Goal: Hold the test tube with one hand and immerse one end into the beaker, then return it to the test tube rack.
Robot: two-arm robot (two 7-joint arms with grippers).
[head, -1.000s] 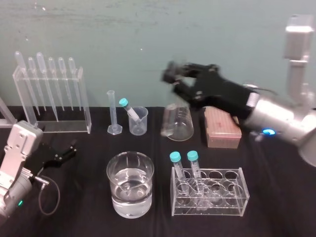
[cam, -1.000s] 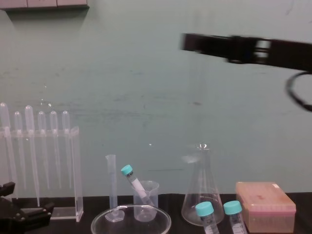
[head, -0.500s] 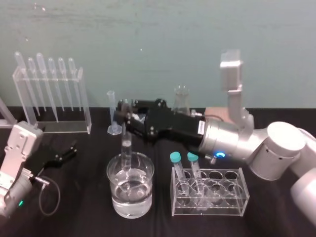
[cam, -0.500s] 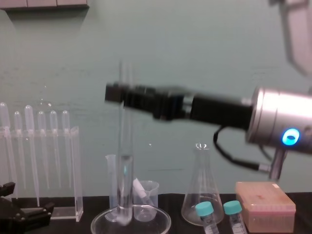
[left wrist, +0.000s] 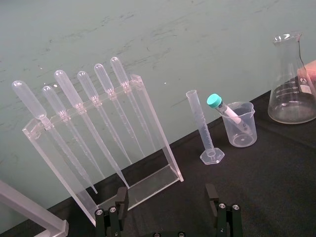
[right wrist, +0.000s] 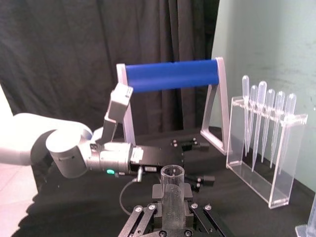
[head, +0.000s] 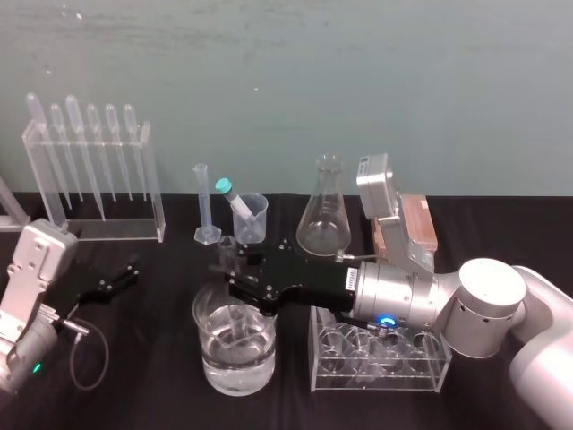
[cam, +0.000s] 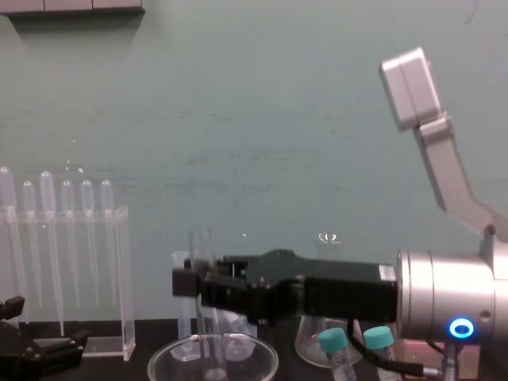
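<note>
The right gripper (head: 229, 270) is closed around the test tube (head: 226, 251), its black fingers pinching the glass a little below the open mouth; in the right wrist view the fingers (right wrist: 163, 193) press against the tube (right wrist: 173, 173) from both sides with the round rim standing clear above them. The tube stands upright, and its lower end dips inside the beaker (head: 211, 363), into the water there. The beaker sits on the black table (head: 143, 367), just beside the test tube rack (head: 430, 363), on the robot's left of it. The right arm reaches in from the right, its forearm low and nearly level, passing over the rack, with the wrist above the rack's back edge. From the chest the gripper (cam: 193, 283) hangs just over the beaker's rim (cam: 159, 362). The left gripper (head: 115, 281) hangs above the table at the far left, its fingers (left wrist: 121, 198) spread wide with nothing between them.
</note>
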